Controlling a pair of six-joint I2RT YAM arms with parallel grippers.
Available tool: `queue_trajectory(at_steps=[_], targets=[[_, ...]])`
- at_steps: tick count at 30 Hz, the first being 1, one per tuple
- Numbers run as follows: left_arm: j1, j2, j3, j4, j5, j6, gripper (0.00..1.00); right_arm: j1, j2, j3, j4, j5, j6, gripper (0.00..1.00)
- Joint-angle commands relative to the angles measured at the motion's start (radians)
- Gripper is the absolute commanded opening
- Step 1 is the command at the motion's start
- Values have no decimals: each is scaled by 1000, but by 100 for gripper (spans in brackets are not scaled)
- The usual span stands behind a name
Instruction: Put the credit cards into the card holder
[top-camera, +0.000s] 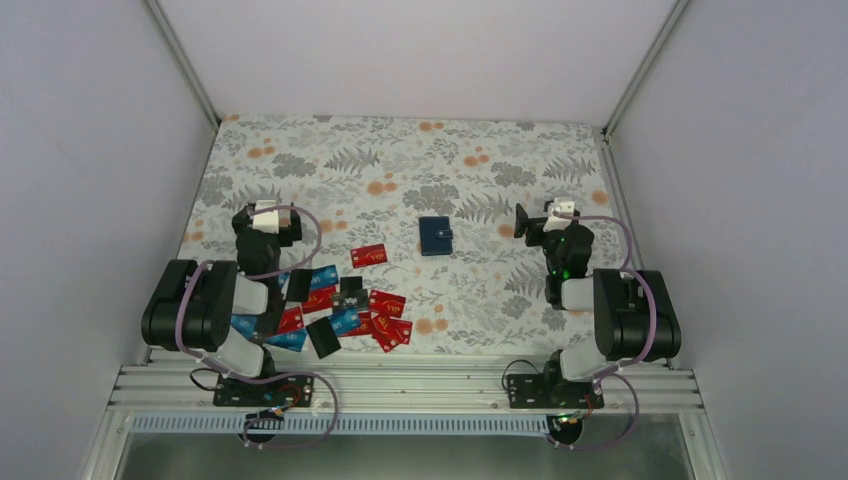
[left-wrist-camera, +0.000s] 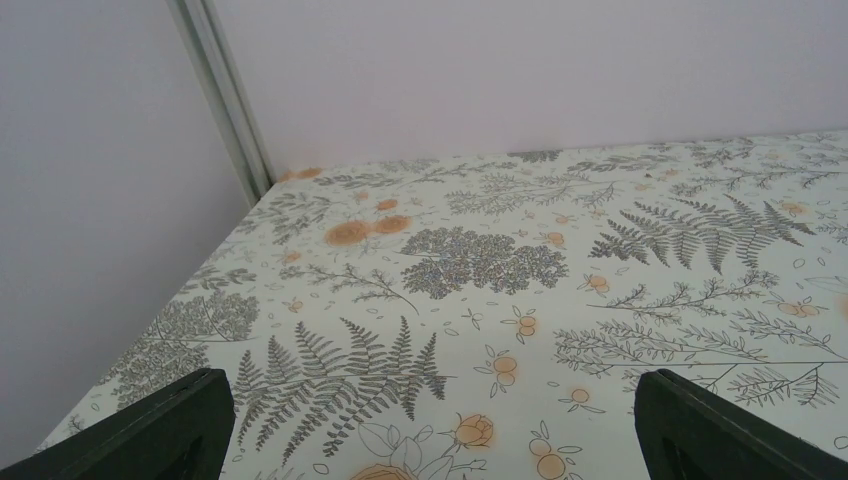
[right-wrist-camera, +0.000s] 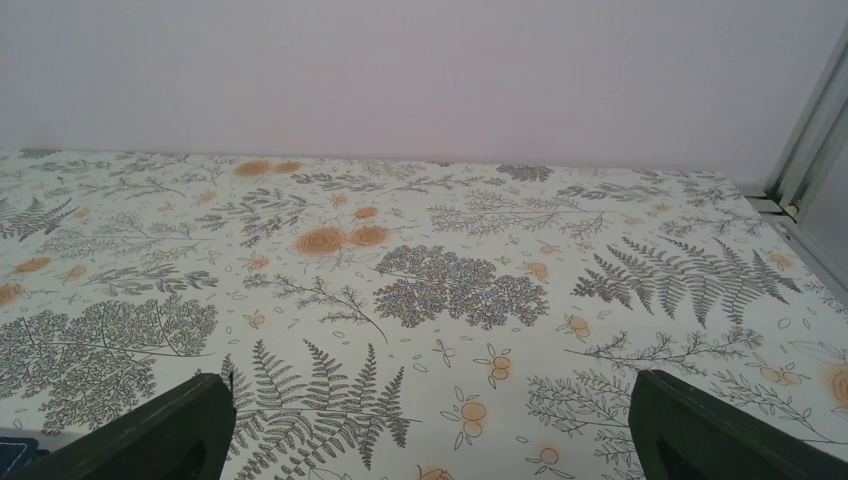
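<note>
My left fingers (left-wrist-camera: 160, 425) and right fingers (right-wrist-camera: 165, 430) stand wide apart over the counter (top-camera: 400, 160); card holder (top-camera: 436, 236) between them, credit cards (top-camera: 340, 305) behind my left fingers.

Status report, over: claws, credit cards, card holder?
Left claw open, empty; right claw same. Credit cards scattered near left arm. Card holder closed, centre, apart from them. Nothing seen blocking.

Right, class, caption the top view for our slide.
Scattered cards near a closed navy wallet; left tool and right tool open.

Left arm (top-camera: 215, 300) partly covers some credit cards (top-camera: 388, 303); wrist views crop the fingers (left-wrist-camera: 150, 430).
</note>
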Motion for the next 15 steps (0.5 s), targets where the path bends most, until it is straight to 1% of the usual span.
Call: queue_trajectory(at_steps=[1, 15], targets=[[-2, 0, 0, 54, 21, 3, 100, -9, 1, 1, 51, 2, -20, 100], [1, -5, -2, 54, 17, 4, 100, -10, -1, 10, 34, 1, -20, 100]])
